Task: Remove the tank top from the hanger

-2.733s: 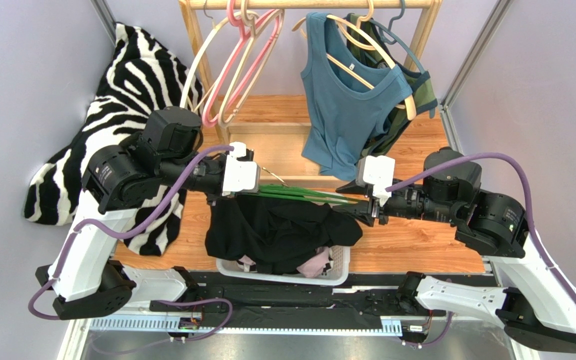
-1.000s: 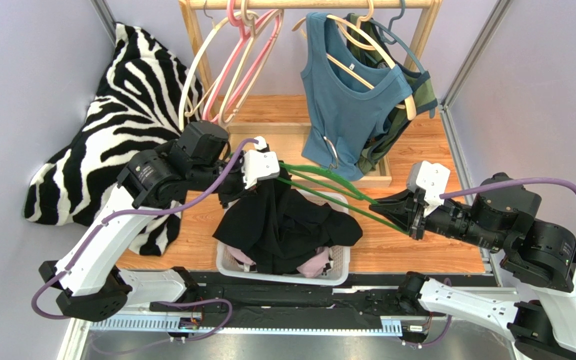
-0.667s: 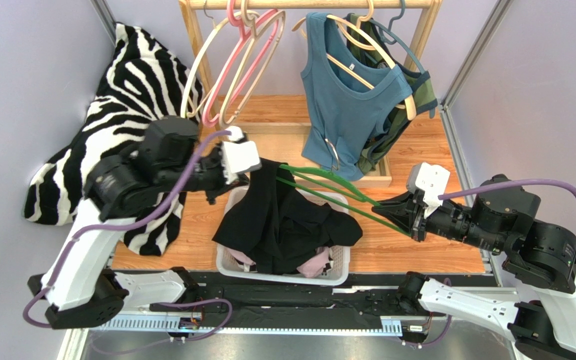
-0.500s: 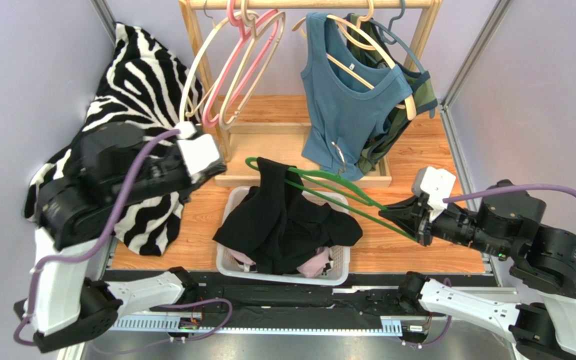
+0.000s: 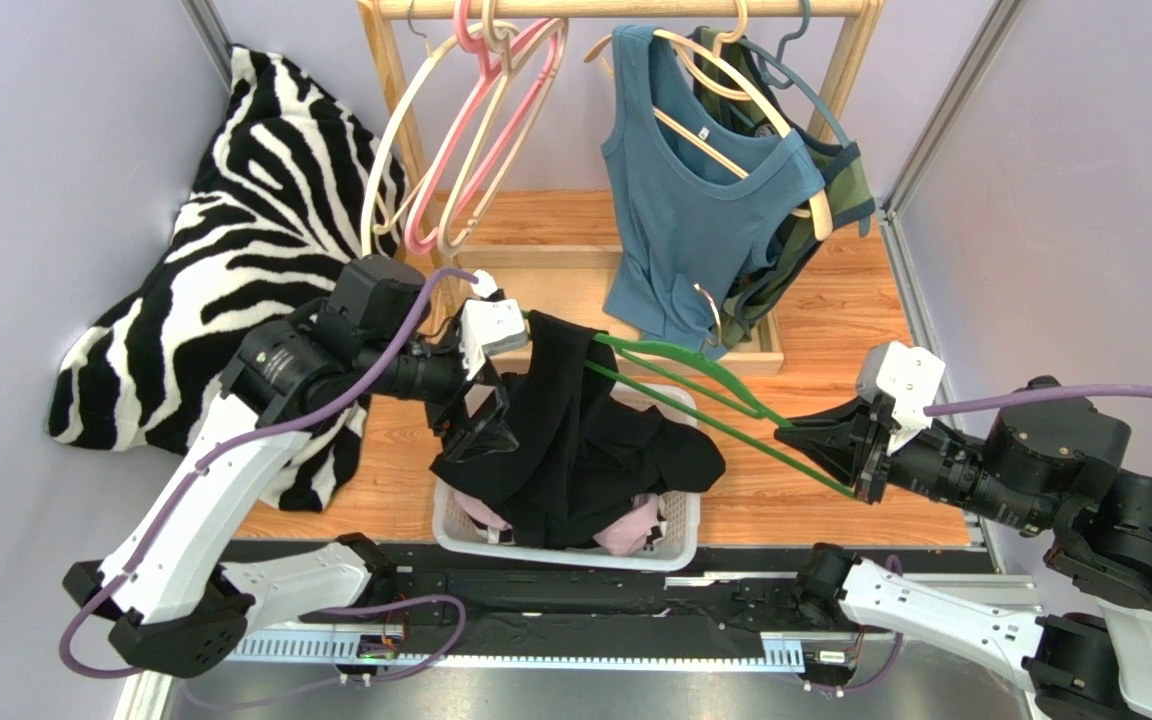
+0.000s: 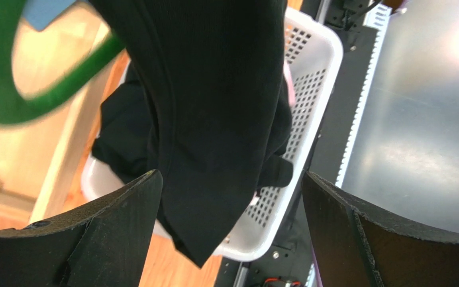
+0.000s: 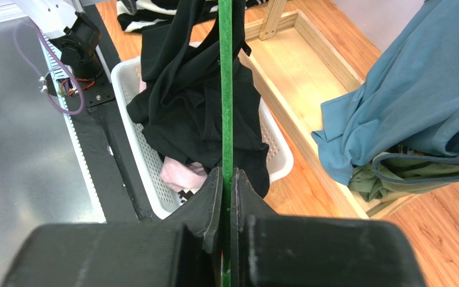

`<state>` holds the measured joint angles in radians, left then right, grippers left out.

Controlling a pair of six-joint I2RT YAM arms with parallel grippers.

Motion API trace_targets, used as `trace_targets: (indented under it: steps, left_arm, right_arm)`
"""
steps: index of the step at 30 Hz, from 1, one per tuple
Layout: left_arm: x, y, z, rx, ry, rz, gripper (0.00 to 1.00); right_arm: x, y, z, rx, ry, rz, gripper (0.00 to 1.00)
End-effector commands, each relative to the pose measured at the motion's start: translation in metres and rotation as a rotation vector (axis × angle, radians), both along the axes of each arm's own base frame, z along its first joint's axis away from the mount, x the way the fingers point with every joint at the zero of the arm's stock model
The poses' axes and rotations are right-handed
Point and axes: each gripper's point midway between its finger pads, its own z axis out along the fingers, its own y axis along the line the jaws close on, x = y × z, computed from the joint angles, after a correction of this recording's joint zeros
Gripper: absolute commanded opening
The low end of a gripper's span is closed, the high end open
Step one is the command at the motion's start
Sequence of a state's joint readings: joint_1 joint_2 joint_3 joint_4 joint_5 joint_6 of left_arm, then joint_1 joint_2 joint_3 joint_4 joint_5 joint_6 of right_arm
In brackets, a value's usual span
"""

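Observation:
My right gripper [image 5: 842,444] is shut on the green hanger [image 5: 702,402], which it holds level over the white basket [image 5: 683,534]. The black tank top [image 5: 567,428] drapes over the hanger's left end and hangs into the basket. Just left of the cloth, my left gripper [image 5: 489,408] is open. In the left wrist view the tank top [image 6: 214,89] hangs between the wide-spread fingers of the left gripper [image 6: 230,180], and the hanger [image 6: 40,101] curves past at upper left. In the right wrist view the hanger [image 7: 226,89] runs straight out of the right gripper [image 7: 226,177].
A wooden rack [image 5: 387,60] stands at the back with pink and beige hangers [image 5: 477,135] and a blue tank top [image 5: 687,195] over a green garment. A zebra-print blanket [image 5: 237,195] lies at the left. Pink clothes lie in the basket [image 7: 127,78].
My left gripper let go, swung out left, then came back beside the tank top with jaws open. My right gripper drew the hanger to the right.

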<state>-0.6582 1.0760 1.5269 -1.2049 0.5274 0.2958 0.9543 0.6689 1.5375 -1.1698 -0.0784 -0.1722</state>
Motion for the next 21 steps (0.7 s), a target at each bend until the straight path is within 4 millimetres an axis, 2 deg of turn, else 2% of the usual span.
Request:
trace_targets:
  steps: [1,4,8,10,16,19,20,21]
  left_arm:
    - [-0.004,-0.019,0.046,-0.186,-0.063,-0.048,0.95]
    - [0.007,-0.022,0.052,-0.244,-0.126,0.002,0.95]
    - [0.011,-0.033,0.039,-0.250,-0.015,0.026,0.96]
    - [0.011,-0.038,0.039,-0.269,0.031,0.041,0.96]
    - [0.016,-0.050,0.016,-0.267,0.141,0.061,0.96]
    - [0.019,-0.054,0.017,-0.272,0.142,0.055,0.75]
    - [0.019,-0.055,0.023,-0.283,0.134,0.044,0.58]
    - [0.017,-0.057,0.026,-0.293,0.139,0.027,0.49]
  right_arm:
    - [0.001,0.007,0.023,0.095,-0.033,0.010,0.00]
    - [-0.002,0.006,0.028,0.109,-0.030,0.014,0.00]
    - [-0.004,0.005,0.033,0.119,-0.029,0.017,0.00]
    - [-0.006,0.004,0.037,0.126,-0.035,0.022,0.00]
    - [-0.007,0.007,0.041,0.139,-0.045,0.040,0.00]
    - [-0.008,0.010,0.043,0.149,-0.046,0.052,0.00]
    - [-0.007,0.011,0.041,0.144,-0.042,0.053,0.00]
    - [-0.007,0.011,0.041,0.143,-0.042,0.055,0.00]
